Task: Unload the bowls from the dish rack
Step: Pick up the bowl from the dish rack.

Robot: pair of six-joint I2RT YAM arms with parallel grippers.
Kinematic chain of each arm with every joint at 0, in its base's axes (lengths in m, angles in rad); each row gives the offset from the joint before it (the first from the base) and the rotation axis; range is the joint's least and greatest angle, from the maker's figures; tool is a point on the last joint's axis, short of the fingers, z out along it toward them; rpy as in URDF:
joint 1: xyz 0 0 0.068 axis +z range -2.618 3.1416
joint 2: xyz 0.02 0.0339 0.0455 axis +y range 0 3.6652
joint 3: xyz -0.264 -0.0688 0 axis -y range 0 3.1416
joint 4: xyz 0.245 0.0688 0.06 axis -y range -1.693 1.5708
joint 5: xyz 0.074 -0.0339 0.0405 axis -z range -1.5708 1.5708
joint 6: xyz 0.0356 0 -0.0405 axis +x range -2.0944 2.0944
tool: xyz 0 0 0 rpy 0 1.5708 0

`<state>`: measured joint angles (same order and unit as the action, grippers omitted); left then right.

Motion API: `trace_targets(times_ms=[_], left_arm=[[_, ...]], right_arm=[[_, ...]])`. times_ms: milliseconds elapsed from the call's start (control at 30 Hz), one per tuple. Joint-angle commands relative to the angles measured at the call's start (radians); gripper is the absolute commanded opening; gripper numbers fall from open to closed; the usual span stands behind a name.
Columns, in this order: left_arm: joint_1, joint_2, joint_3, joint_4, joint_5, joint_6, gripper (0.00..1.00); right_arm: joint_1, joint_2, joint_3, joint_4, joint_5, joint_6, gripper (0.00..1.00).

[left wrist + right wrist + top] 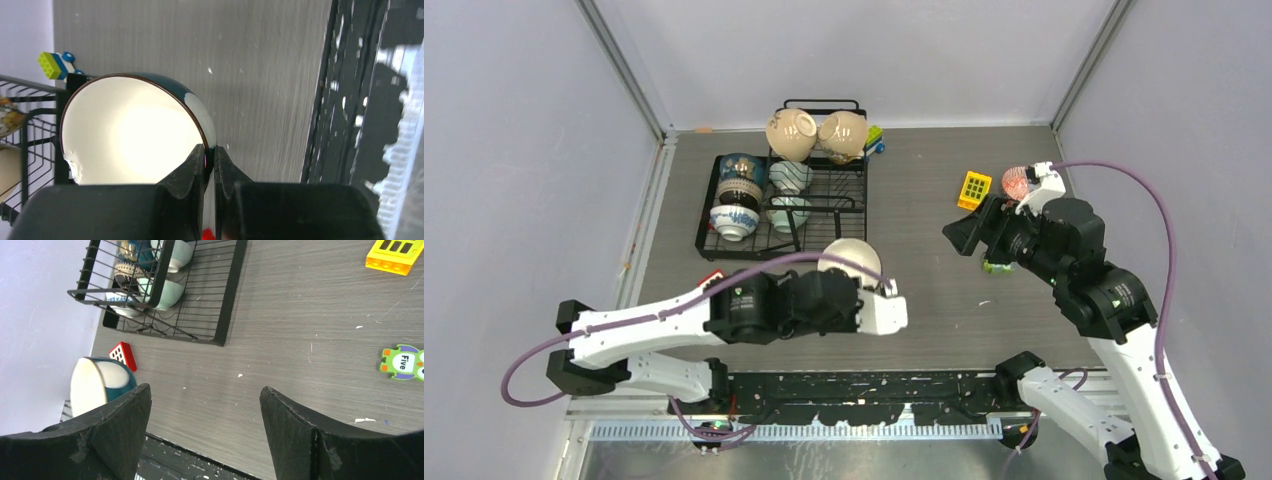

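Teal bowl (131, 134) pinched by left hand (210, 156)

Your grey table (924, 170), loaded.
On it: black dish rack (232, 290), yellow block (974, 189), red block (123, 355), green owl tile (402, 362).

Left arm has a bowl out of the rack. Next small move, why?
Probably lower the teal bowl toward the table: the left gripper is shut on its rim, and it is clear of the dish rack, tilted on edge.
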<state>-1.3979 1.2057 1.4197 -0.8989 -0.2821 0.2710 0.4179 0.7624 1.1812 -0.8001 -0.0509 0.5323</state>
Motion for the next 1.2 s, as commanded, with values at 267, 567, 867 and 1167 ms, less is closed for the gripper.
trace_targets(times_ms=[267, 567, 867, 1167], left_arm=[[-0.133, -0.2, -0.27, 0.108, 0.094, 0.3, 0.0], [-0.159, -0.171, -0.314, 0.014, 0.184, 0.342, 0.0], [-0.166, -0.173, -0.313, 0.013, 0.236, 0.33, 0.0], [-0.176, -0.178, -0.32, 0.035, 0.242, 0.318, 0.0]], right_arm=[[0.165, 0.161, 0.152, -0.249, -0.168, -0.15, 0.76], [0.552, 0.336, 0.214, -0.236, 0.115, -0.119, 0.74], [0.67, 0.48, 0.29, -0.258, 0.186, -0.145, 0.65], [0.728, 0.54, 0.285, -0.25, 0.2, -0.138, 0.58]])
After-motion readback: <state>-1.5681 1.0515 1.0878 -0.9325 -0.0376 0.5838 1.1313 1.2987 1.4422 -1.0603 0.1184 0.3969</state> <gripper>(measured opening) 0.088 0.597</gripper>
